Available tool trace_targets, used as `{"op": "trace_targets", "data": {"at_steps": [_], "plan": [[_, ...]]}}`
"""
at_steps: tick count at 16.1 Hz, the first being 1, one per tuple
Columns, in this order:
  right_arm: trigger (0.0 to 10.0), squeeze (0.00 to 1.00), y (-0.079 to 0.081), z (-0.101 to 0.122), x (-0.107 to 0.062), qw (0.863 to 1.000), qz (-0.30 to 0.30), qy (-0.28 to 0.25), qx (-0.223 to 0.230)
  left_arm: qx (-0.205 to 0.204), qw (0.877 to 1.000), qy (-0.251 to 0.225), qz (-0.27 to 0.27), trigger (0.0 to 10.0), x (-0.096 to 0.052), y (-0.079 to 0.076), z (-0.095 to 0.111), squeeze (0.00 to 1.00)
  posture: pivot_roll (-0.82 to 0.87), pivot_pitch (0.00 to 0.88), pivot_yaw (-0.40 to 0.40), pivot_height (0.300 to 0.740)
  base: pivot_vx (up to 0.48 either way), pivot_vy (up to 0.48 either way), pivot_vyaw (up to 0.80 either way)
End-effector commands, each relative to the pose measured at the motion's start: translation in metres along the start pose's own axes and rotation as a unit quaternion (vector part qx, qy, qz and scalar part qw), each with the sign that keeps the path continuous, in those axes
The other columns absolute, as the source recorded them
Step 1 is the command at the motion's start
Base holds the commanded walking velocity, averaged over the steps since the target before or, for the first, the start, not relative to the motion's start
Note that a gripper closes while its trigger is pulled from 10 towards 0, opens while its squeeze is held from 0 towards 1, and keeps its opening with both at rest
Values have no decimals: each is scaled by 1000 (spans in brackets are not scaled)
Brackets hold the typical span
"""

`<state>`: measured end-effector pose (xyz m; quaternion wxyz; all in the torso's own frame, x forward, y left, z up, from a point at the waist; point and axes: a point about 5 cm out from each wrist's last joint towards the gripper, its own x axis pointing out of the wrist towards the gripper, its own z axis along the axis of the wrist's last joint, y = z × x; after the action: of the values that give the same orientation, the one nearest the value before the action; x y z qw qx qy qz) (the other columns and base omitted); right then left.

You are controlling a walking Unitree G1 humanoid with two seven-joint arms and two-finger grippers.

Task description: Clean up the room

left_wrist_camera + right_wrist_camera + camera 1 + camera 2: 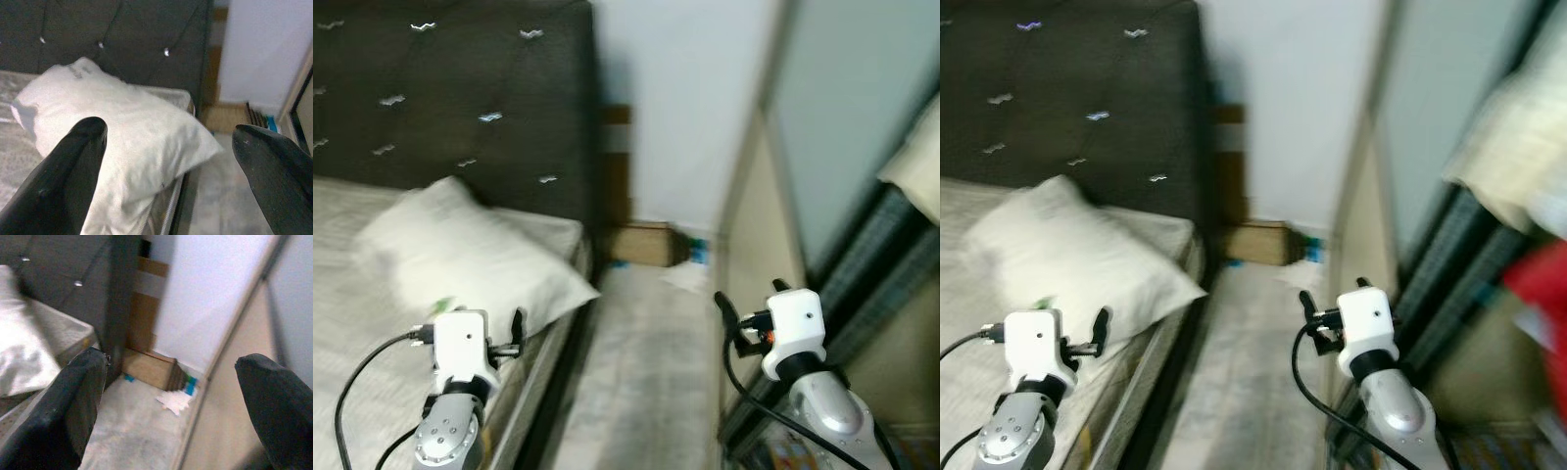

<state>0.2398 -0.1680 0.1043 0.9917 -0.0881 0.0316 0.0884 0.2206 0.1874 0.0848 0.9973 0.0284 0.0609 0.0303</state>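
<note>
While the head view blurs, a white pillow [475, 259] lies on the bed [342, 225] at left, long axis running far-left to near-right. Left gripper [168, 147] gapes over it. Right gripper [171, 382] gapes toward crumpled paper [174, 401] beside a cardboard box [149, 368].

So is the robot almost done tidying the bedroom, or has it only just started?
It looks like an early stage. Nothing visibly counts as done. Nothing is in hand: the left gripper by the bed's edge and the right gripper over the floor are both open. Left to do: the white pillow lies askew on the bed, and white scraps and a cardboard box sit on the floor in the corner.
</note>
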Motion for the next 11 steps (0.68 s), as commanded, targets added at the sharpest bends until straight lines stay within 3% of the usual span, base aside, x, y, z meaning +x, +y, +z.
{"op": "trace_targets", "data": {"at_steps": [1, 11], "plan": [[10000, 0, 6, 1, 1, 1000, 10, -3, 7, -2, 1000, 2, 1, 10000, -1, 3, 0, 0, 60, 0, -36, 740, 0, 0, 800], [10000, 0, 9, 2, 5, 1000, 15, -4, 8, -13, 1000, -10, -3, 10000, 0, 3, 2, 0, 60, 0, -34, 740, 0, 0, 800]]}}
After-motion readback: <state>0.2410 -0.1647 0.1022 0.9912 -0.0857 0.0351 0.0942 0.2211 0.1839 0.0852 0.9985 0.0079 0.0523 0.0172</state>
